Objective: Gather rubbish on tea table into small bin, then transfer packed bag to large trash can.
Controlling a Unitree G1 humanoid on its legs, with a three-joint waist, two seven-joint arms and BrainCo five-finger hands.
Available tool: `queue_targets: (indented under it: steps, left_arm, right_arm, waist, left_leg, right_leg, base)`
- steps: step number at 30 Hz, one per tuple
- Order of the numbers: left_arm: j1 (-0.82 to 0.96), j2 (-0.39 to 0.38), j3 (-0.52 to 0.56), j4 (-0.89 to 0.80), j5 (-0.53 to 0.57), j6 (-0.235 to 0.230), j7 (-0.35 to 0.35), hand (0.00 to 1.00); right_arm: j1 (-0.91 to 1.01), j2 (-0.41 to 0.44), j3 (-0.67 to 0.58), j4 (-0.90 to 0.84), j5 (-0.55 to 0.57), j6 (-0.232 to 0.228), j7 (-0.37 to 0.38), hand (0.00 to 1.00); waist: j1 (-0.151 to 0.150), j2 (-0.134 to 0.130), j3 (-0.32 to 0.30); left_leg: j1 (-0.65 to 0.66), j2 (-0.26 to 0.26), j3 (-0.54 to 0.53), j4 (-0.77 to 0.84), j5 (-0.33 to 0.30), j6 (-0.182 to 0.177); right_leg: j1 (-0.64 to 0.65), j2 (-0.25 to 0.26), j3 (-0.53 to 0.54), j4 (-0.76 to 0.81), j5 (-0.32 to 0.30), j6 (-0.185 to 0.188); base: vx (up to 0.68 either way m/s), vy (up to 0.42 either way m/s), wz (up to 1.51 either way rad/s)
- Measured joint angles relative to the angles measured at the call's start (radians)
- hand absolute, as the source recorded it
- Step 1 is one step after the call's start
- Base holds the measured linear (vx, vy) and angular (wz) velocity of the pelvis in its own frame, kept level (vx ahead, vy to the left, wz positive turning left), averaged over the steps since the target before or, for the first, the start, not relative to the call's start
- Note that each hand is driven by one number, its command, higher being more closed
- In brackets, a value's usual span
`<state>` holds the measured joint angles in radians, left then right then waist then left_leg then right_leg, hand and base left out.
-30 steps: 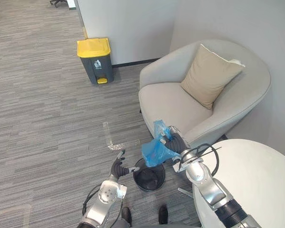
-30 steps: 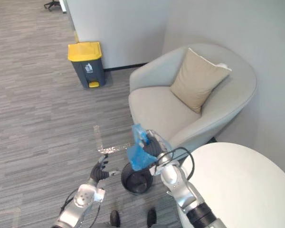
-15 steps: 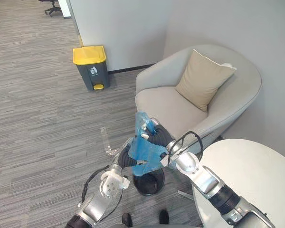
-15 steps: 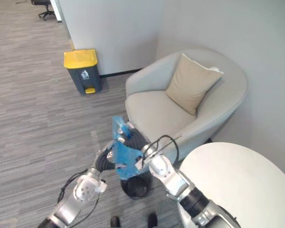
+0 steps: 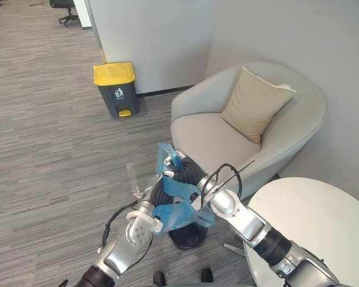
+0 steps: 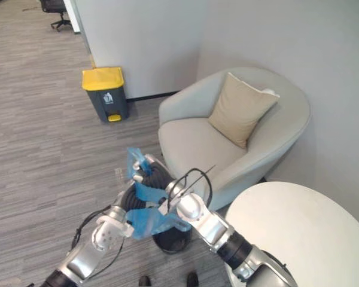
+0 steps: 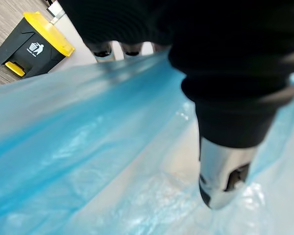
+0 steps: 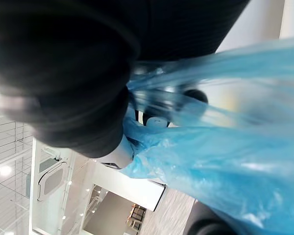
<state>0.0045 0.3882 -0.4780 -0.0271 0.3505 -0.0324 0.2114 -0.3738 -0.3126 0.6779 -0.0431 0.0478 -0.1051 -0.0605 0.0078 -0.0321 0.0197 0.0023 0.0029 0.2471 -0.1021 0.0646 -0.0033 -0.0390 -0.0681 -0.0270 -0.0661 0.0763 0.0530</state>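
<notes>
The crumpled blue plastic bag [image 5: 176, 215] was held in the air just above the small round black bin [image 5: 188, 238], with the right hand [image 5: 183, 173] curled tightly round its upper folds. The left hand [image 5: 158, 195] lay against the bag's lower part, also above the bin, though whether it gripped the film could not be told. The dark grey, yellow-lidded large trash can [image 5: 115, 89] stood well apart from the bin, lid closed.
</notes>
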Motion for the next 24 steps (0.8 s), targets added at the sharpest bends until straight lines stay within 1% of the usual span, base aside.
queue_targets:
  steps: [4, 6, 7, 11, 12, 13, 14, 15, 16, 18, 19, 20, 22, 23, 24]
  left_arm:
    - [0.007, 0.022, 0.0, 0.0, 0.0, -0.005, -0.006, 0.0]
    - [0.009, 0.024, -0.002, 0.002, 0.0, -0.005, -0.014, 0.0]
    - [0.009, 0.027, -0.004, 0.008, -0.002, -0.008, -0.021, 0.0]
    - [0.009, 0.015, -0.011, 0.039, -0.002, -0.007, -0.017, 0.0]
    - [0.009, -0.001, -0.017, 0.059, -0.002, -0.007, -0.015, 0.0]
    - [0.008, -0.045, -0.025, 0.106, 0.011, 0.015, -0.014, 0.0]
    - [0.007, -0.072, -0.032, 0.137, 0.017, 0.024, -0.013, 0.0]
    - [0.006, -0.093, -0.035, 0.166, 0.022, 0.024, -0.007, 0.0]
    - [0.004, -0.111, -0.049, 0.197, 0.045, 0.028, 0.009, 0.0]
    - [-0.026, -0.173, -0.088, 0.303, 0.095, 0.04, 0.047, 0.0]
    - [-0.031, -0.181, -0.093, 0.316, 0.106, 0.04, 0.048, 0.0]
    - [-0.04, -0.198, -0.103, 0.342, 0.15, 0.047, 0.047, 0.0]
    - [-0.053, -0.23, -0.111, 0.396, 0.189, 0.052, 0.049, 0.0]
    - [-0.055, -0.234, -0.111, 0.405, 0.193, 0.052, 0.052, 1.0]
    - [-0.06, -0.244, -0.11, 0.433, 0.24, 0.06, 0.067, 1.0]
  right_arm:
    - [-0.019, -0.001, 0.022, 0.0, 0.04, 0.0, 0.003, 1.0]
    - [-0.031, 0.0, 0.026, 0.0, 0.042, 0.0, 0.003, 1.0]
    - [-0.049, 0.003, 0.036, 0.0, 0.076, 0.0, 0.003, 1.0]
    - [-0.061, 0.045, 0.037, -0.006, 0.088, 0.0, 0.004, 1.0]
    - [-0.061, 0.057, 0.038, -0.01, 0.091, 0.0, 0.004, 1.0]
    - [-0.061, 0.079, 0.043, -0.011, 0.091, 0.0, 0.004, 1.0]
    - [-0.061, 0.087, 0.048, -0.011, 0.091, 0.0, 0.004, 1.0]
    - [-0.061, 0.092, 0.054, -0.011, 0.091, 0.0, 0.004, 1.0]
    - [-0.06, 0.098, 0.061, -0.011, 0.093, 0.0, 0.004, 1.0]
    - [-0.06, 0.105, 0.088, -0.011, 0.11, 0.001, 0.004, 1.0]
    - [-0.06, 0.106, 0.089, -0.011, 0.11, 0.002, 0.004, 1.0]
    - [-0.06, 0.111, 0.092, -0.011, 0.11, 0.008, 0.003, 1.0]
    - [-0.059, 0.111, 0.093, -0.01, 0.112, 0.016, -0.001, 1.0]
    - [-0.059, 0.111, 0.094, -0.01, 0.112, 0.016, -0.001, 1.0]
    - [-0.058, 0.111, 0.098, -0.01, 0.114, 0.016, -0.006, 1.0]
  waist:
    - [0.0, 0.0, 0.0]
    - [0.0, -0.001, -0.001]
    - [0.0, -0.002, -0.002]
    - [-0.001, -0.012, -0.01]
    - [-0.001, -0.014, -0.011]
    - [-0.001, -0.018, -0.014]
    - [-0.001, -0.02, -0.015]
    - [-0.001, -0.021, -0.016]
    - [-0.001, -0.023, -0.018]
    - [-0.001, -0.026, -0.019]
    - [-0.001, -0.026, -0.019]
    - [-0.001, -0.026, -0.019]
    - [-0.003, -0.026, -0.019]
    - [-0.003, -0.026, -0.019]
    - [-0.003, -0.026, -0.019]
  left_leg:
    - [0.0, 0.0, 0.0, 0.0, 0.0, 0.0]
    - [0.0, 0.0, 0.0, 0.0, 0.0, 0.0]
    - [0.0, 0.001, 0.001, 0.0, 0.0, 0.0]
    - [-0.001, 0.002, 0.004, 0.0, 0.0, 0.0]
    - [-0.001, 0.002, 0.005, 0.0, 0.0, -0.001]
    - [-0.001, 0.002, 0.008, 0.0, -0.002, -0.003]
    - [-0.002, 0.002, 0.008, 0.0, -0.003, -0.004]
    - [-0.002, 0.002, 0.008, 0.0, -0.004, -0.006]
    - [-0.003, 0.002, 0.01, 0.0, -0.005, -0.007]
    - [-0.003, 0.002, 0.015, 0.0, -0.007, -0.01]
    - [-0.003, 0.002, 0.016, 0.0, -0.007, -0.01]
    - [-0.003, 0.003, 0.017, 0.0, -0.007, -0.01]
    - [-0.003, 0.003, 0.018, 0.0, -0.007, -0.01]
    - [-0.003, 0.003, 0.018, 0.0, -0.007, -0.01]
    - [-0.003, 0.003, 0.018, 0.0, -0.007, -0.011]
  right_leg:
    - [-0.001, 0.001, 0.001, 0.0, 0.0, 0.0]
    - [-0.001, 0.001, 0.001, 0.0, 0.0, 0.0]
    - [-0.001, 0.001, 0.001, 0.0, 0.0, 0.0]
    - [-0.004, 0.003, 0.005, 0.0, 0.0, 0.0]
    - [-0.004, 0.003, 0.006, 0.0, 0.0, 0.0]
    - [-0.006, 0.002, 0.008, 0.001, 0.0, 0.0]
    - [-0.007, 0.002, 0.009, 0.001, 0.0, 0.0]
    - [-0.008, 0.002, 0.009, 0.002, 0.0, 0.0]
    - [-0.01, 0.002, 0.01, 0.003, 0.0, 0.0]
    - [-0.014, 0.003, 0.015, 0.007, 0.0, 0.0]
    - [-0.015, 0.003, 0.016, 0.008, 0.0, 0.0]
    - [-0.016, 0.003, 0.018, 0.009, 0.0, 0.0]
    - [-0.017, 0.003, 0.02, 0.009, 0.0, 0.0]
    - [-0.017, 0.003, 0.02, 0.009, 0.0, 0.0]
    - [-0.018, 0.003, 0.02, 0.009, 0.0, 0.0]
  base:
    - [0.0, 0.0, 0.0]
    - [0.0, 0.0, 0.0]
    - [0.0, 0.0, 0.0]
    - [0.0, -0.003, -0.02]
    - [0.0, -0.002, -0.03]
    - [0.0, -0.001, -0.03]
    - [0.0, 0.002, -0.03]
    - [0.0, 0.0, 0.0]
    - [0.0, 0.0, -0.04]
    - [0.0, 0.0, -0.06]
    - [0.0, 0.0, -0.06]
    - [0.0, 0.0, -0.04]
    - [0.0, 0.0, -0.02]
    - [0.0, 0.0, 0.0]
    - [0.0, 0.0, 0.0]
